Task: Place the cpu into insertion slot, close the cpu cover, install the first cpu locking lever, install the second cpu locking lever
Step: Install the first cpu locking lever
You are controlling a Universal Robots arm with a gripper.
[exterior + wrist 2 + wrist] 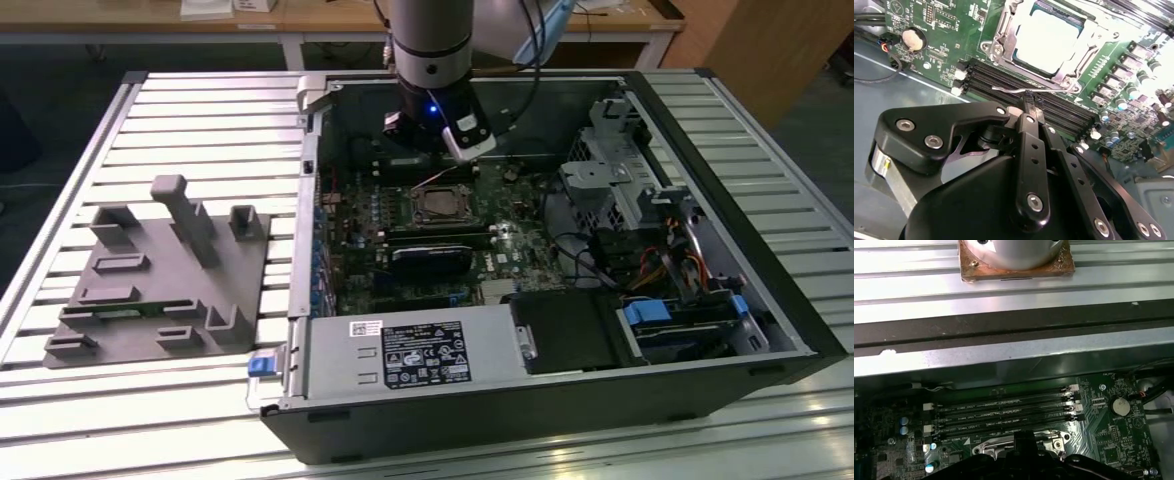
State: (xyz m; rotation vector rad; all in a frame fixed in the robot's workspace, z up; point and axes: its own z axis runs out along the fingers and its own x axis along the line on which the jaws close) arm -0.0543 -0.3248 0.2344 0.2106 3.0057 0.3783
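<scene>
Slatted bench point(200, 110), open PC case point(534, 420) — your gripper point(1026, 104), jaws pinched together, tip at the locking lever point(1011, 90) beside the seated cpu point(1046, 37), probably for pressing it.

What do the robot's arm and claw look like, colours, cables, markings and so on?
The arm is a silver-grey cylinder with a black wrist section, where a small blue light glows. A white block is mounted at the wrist, and a dark cable loops beside the arm. The claw is matte black, built of jointed links held by silver screws.
</scene>
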